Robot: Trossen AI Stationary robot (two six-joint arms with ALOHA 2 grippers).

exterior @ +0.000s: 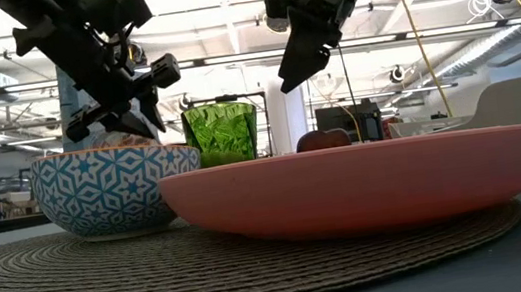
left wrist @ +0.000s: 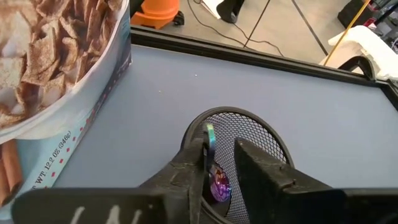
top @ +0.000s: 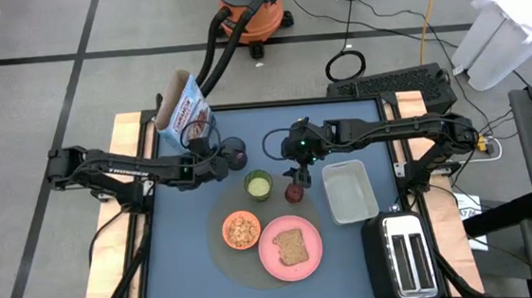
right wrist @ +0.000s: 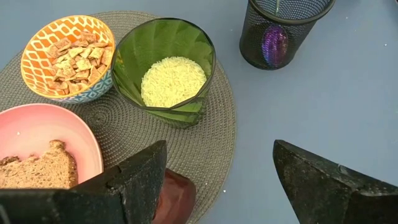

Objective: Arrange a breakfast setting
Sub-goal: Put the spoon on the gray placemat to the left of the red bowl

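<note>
A purple spoon (left wrist: 209,138) stands in a dark mesh cup (top: 235,153) beside the cereal box (top: 184,113). My left gripper (left wrist: 222,149) is over the cup's rim, its fingers a narrow gap apart on either side of the spoon's handle. On the round grey mat (top: 216,210) sit the green cup (top: 258,184), the orange bowl (top: 242,230) and the pink plate (top: 291,247) with toast (top: 292,246). A dark red fruit (right wrist: 175,194) lies at the mat's edge. My right gripper (right wrist: 217,180) hangs open above it. My left gripper has the spoon's handle top (left wrist: 210,132) close against the inner side of one finger (left wrist: 194,163), with a gap to the other finger. The fingers come slanting down from the table's left. Whether that finger touches the handle I cannot tell.
A clear rectangular tub (top: 349,190) lies to the right of the mat, and the black toaster (top: 405,252) stands at the near right corner. Bare blue table stretches along the far edge and the near left.
</note>
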